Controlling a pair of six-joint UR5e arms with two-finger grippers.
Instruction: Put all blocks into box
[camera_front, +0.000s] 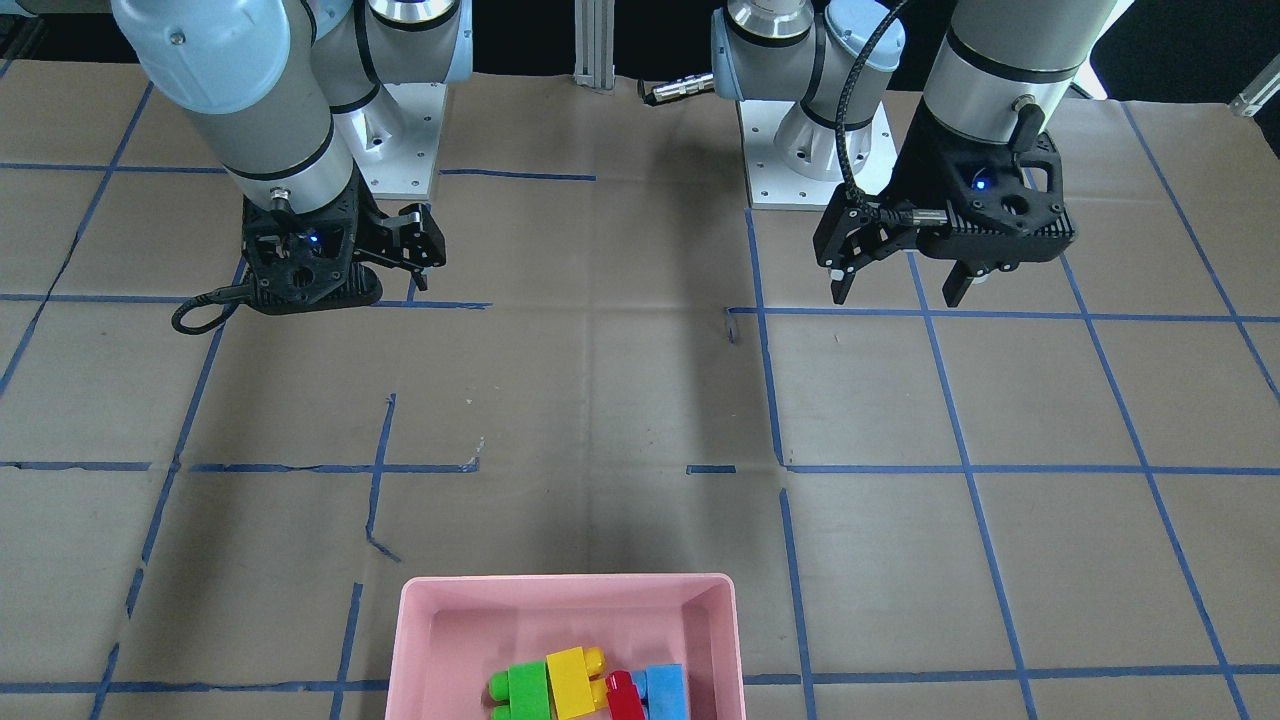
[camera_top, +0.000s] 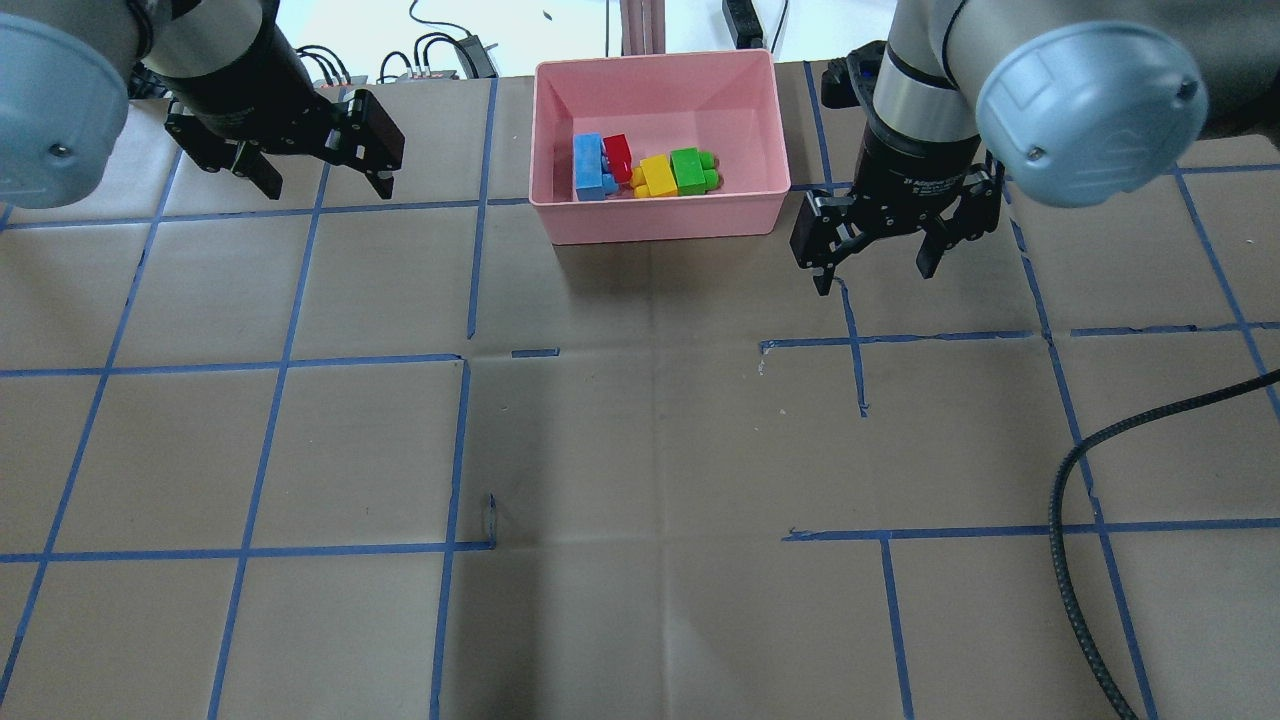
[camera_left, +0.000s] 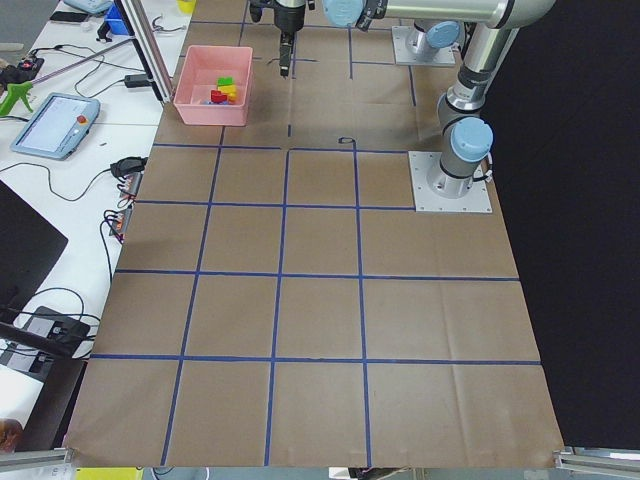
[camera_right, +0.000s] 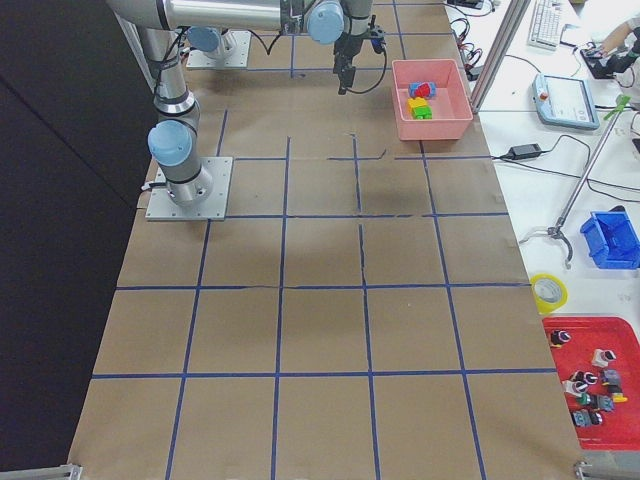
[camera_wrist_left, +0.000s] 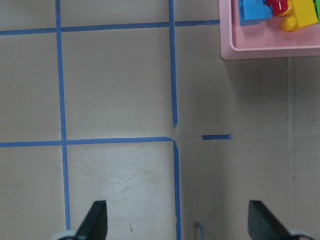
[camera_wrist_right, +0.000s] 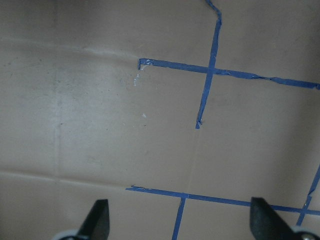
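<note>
Pink plastic forms the box (camera_top: 660, 215), a shallow tray that sits on the bench (camera_top: 640, 450) at the edge far from the robot, between the two arms. All four blocks lie inside it, on its floor, packed close in a row. The light blue block (camera_top: 589, 165) is at the end of the row on the robot's left, with the small red block (camera_top: 617, 156) touching it. Next comes the yellow block (camera_top: 657, 175), and the green block (camera_top: 688, 168) lies against it at the right end.

Brown paper covers the bench, marked into squares by blue tape (camera_top: 470, 270).

Off the box's left side hangs the left end effector (camera_top: 325, 180), above the bench and apart from the box. Its fingers are spread wide and hold nothing; its wrist camera shows both fingertips (camera_wrist_left: 95, 222) far apart over bare paper, with a corner of the box at the upper right. The right end effector (camera_top: 873, 277) hangs off the box's right side, near its front right corner, not touching it. It too is released, fingers wide apart and empty, and its wrist view shows only paper and tape between them.

A black braided cable (camera_top: 1075, 500) curves across the lower right of the overhead view.
</note>
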